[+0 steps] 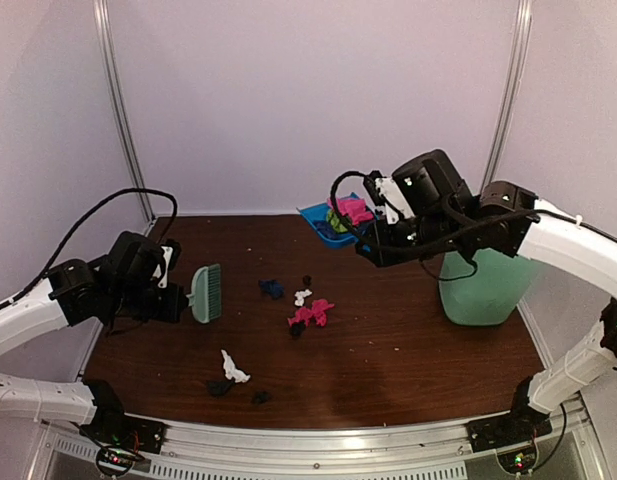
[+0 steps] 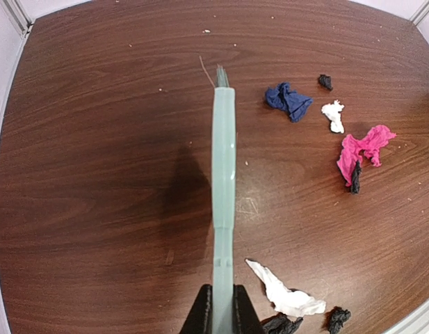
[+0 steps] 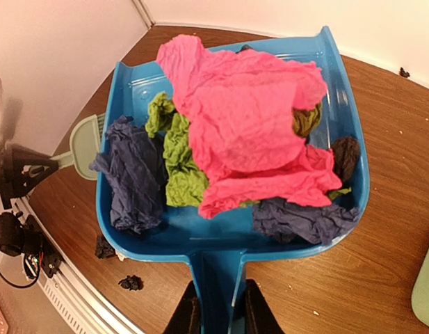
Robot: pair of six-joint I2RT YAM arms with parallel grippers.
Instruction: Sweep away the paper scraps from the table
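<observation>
On the table [image 1: 418, 345] lie loose paper scraps: a pink one [image 1: 310, 314] [image 2: 363, 149], a dark blue one [image 1: 271, 289] [image 2: 288, 99], white ones [image 1: 233, 368] [image 2: 287, 298] and small black ones [image 1: 259, 397]. My left gripper [image 1: 178, 300] [image 2: 223, 316] is shut on the handle of the mint-green brush [image 1: 206, 293] [image 2: 223, 174], held over the table left of the scraps. My right gripper [image 1: 373, 245] [image 3: 221, 306] is shut on the handle of the blue dustpan [image 1: 323, 222] [image 3: 106, 209], raised at the back. The pan holds pink [image 3: 249, 118], green [image 3: 176, 156] and dark blue [image 3: 131, 174] wads.
A mint-green bin [image 1: 483, 285] [image 3: 426, 292] stands at the table's right side, just right of the raised dustpan. White walls close off the back and sides. A silver rail [image 1: 318, 440] runs along the near edge.
</observation>
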